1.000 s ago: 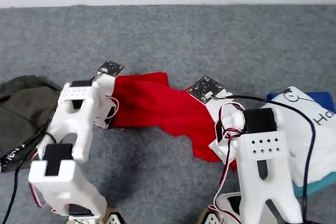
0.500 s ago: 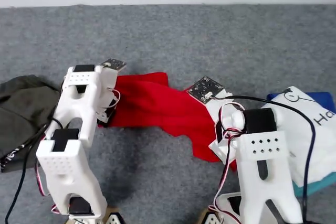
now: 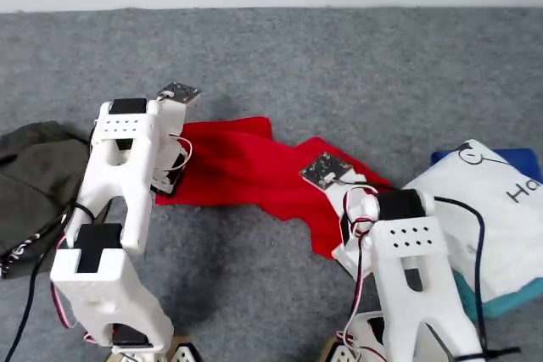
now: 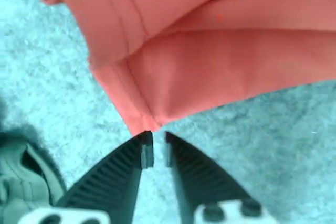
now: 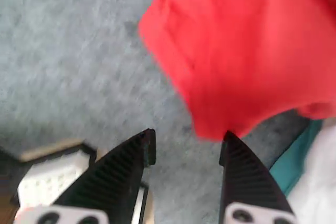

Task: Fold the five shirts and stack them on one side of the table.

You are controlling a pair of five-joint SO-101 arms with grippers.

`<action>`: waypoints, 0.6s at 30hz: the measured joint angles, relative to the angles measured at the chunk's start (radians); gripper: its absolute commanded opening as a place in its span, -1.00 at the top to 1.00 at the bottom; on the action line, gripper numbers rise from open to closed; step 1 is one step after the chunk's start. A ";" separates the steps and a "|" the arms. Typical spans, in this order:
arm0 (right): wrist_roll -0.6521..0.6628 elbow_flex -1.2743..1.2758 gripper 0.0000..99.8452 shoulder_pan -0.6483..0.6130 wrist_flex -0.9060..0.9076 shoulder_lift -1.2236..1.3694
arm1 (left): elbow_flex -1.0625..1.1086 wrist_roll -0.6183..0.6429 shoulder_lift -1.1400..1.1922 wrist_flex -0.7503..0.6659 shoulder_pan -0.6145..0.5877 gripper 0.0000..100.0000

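Observation:
A red shirt (image 3: 246, 167) lies spread and partly folded across the middle of the grey table. In the left wrist view my left gripper (image 4: 155, 148) sits at the shirt's near left corner (image 4: 142, 124). Its fingers are shut to a thin slit with no cloth between them. My right gripper (image 5: 187, 141) hangs open just off the shirt's near right edge (image 5: 226, 114), which lies close above the gap between the fingertips. A dark olive shirt (image 3: 34, 175) is bunched at the left edge. A white printed shirt (image 3: 484, 201) lies on top of blue (image 3: 526, 158) and teal (image 3: 509, 298) ones at the right.
Bare grey carpet (image 3: 339, 65) stretches behind the red shirt up to the white wall. In the right wrist view, a strip of the teal shirt (image 5: 310, 140) and an arm base (image 5: 52, 177) lie close to the gripper.
The left arm barely moved, and the red shirt's left edge stayed where it was. The right arm drew back toward the front, uncovering more of the shirt's right part.

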 measured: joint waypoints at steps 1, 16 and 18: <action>-0.006 0.002 0.60 0.000 -0.021 0.000 | 0.000 0.000 0.003 -0.017 -0.012 0.76; -0.008 0.124 0.60 0.014 -0.238 -0.003 | -0.064 0.002 0.233 -0.084 -0.046 0.88; -0.008 0.192 0.60 0.034 -0.313 -0.003 | -0.075 0.003 0.250 -0.075 -0.032 0.94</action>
